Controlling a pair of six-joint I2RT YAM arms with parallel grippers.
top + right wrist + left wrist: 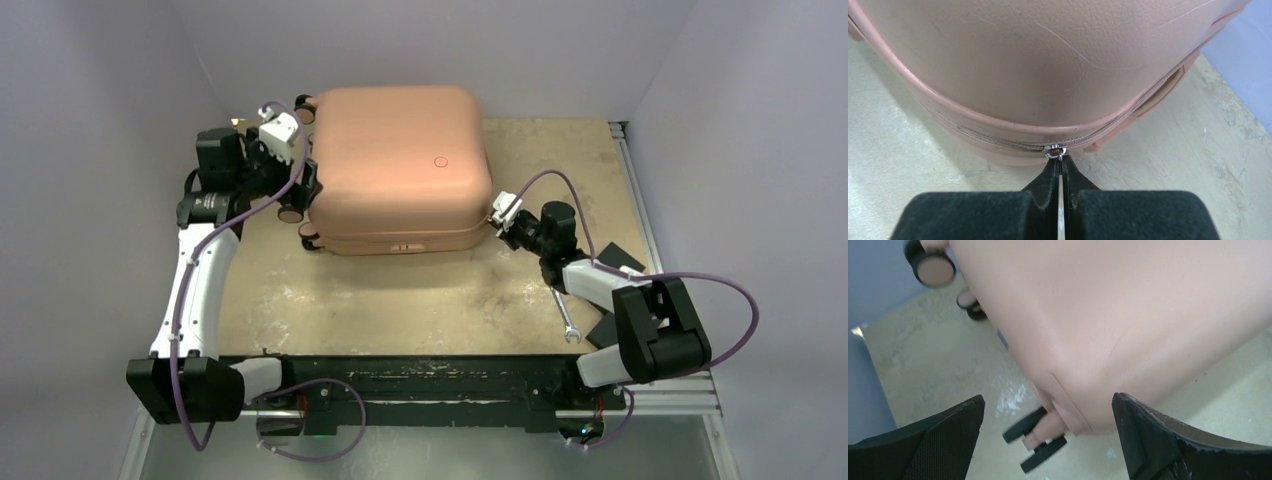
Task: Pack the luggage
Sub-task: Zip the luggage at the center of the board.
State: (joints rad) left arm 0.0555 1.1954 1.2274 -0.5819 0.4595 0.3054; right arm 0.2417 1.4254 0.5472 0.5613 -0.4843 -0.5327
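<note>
The salmon-pink luggage lies flat and closed in the middle of the table. It fills the top of the left wrist view and of the right wrist view. My right gripper is at its right front corner, shut on the silver zipper pull on the zipper track. In the top view the right gripper touches that corner. My left gripper is open at the luggage's left side, its fingers either side of a dark double wheel, not touching it.
A small silver wrench lies on the table by the right arm. Flat black pads lie near the right edge. More wheels show at the luggage's far left corner. Grey walls enclose the table on three sides.
</note>
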